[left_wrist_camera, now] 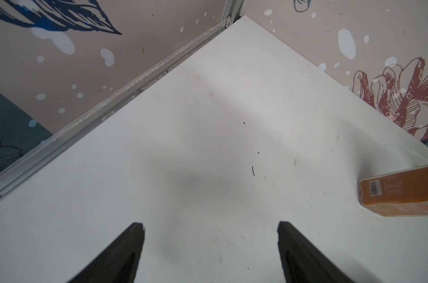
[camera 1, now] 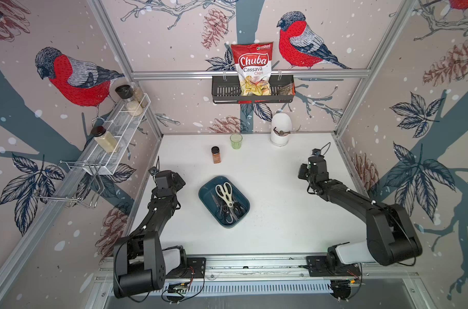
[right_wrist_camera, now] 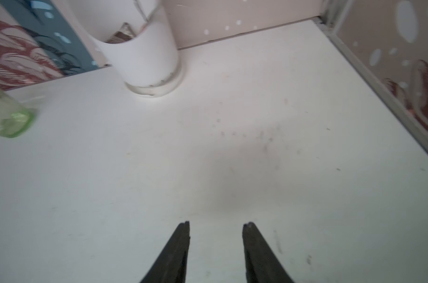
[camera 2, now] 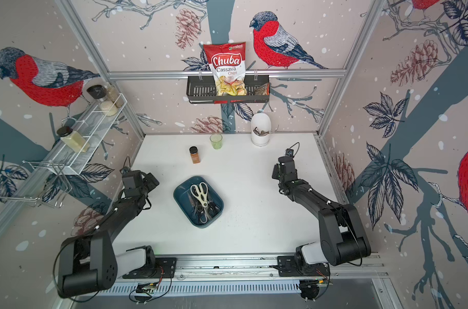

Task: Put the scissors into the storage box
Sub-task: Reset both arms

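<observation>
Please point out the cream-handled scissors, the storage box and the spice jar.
cream-handled scissors (camera 1: 226, 197): a top view, handle near the pivot.
storage box (camera 1: 208, 191): a top view, bare floor.
spice jar (camera 1: 216, 158): a top view, brown body.

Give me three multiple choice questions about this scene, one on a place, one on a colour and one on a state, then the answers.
1. Where do the cream-handled shears lie? A) in the storage box, on top of black-handled scissors B) outside the box, in front of it C) outside the box, behind it
2. What colour is the lid of the spice jar? A) red B) black C) white
3. How is the left gripper? A) shut on scissors B) shut, empty C) open, empty
1 A: both top views show them uppermost inside the box.
2 B: the lid is black above brown contents.
3 C: its wrist view shows only table between wide-apart jaws.
</observation>
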Motion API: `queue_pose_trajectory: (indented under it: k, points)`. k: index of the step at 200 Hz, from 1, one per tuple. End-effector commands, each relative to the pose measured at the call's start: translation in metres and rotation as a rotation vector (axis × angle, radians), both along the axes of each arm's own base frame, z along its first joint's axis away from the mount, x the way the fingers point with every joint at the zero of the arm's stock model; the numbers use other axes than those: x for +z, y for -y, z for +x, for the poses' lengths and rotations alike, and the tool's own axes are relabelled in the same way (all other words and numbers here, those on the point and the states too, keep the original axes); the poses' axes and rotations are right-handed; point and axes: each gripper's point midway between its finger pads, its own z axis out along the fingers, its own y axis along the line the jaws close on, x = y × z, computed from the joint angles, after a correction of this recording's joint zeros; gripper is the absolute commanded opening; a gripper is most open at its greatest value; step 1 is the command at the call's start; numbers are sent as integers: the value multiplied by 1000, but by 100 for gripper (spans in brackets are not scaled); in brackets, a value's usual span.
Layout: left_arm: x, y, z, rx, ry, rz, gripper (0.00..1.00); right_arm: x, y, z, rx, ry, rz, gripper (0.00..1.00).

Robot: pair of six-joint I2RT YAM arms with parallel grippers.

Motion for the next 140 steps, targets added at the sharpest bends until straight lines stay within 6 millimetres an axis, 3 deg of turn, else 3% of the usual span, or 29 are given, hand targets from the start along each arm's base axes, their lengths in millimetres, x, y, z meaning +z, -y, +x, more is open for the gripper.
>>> queue_pose_trajectory:
  k: [1, 18, 38, 61, 108, 116, 132, 135, 137, 140]
  points:
    - [20, -2, 16, -60, 102, 143, 89, 30, 41, 1, -116, 215, -105, 41]
    - [25, 5, 21, -107, 138, 231, 89, 31, 54, -9, -130, 288, -178, 41]
    - [27, 17, 26, -170, 174, 316, 89, 34, 56, -12, -113, 365, -212, 41]
    - [20, 30, 31, -213, 208, 347, 90, 22, 51, -7, -75, 378, -192, 41]
    - [21, 52, 53, -265, 239, 340, 89, 18, 62, -14, -73, 410, -97, 43]
    - [22, 60, 51, -283, 287, 353, 94, 14, 64, -19, -47, 432, -72, 45]
    - [24, 70, 42, -283, 320, 416, 95, 18, 58, -19, -11, 466, -80, 69]
    - [23, 70, 41, -282, 307, 408, 96, 15, 57, -17, -4, 443, -81, 79]
    - [25, 68, 40, -275, 314, 411, 96, 13, 57, -16, -3, 427, -79, 93]
    - [27, 67, 38, -261, 329, 417, 96, 12, 56, -15, 3, 412, -72, 100]
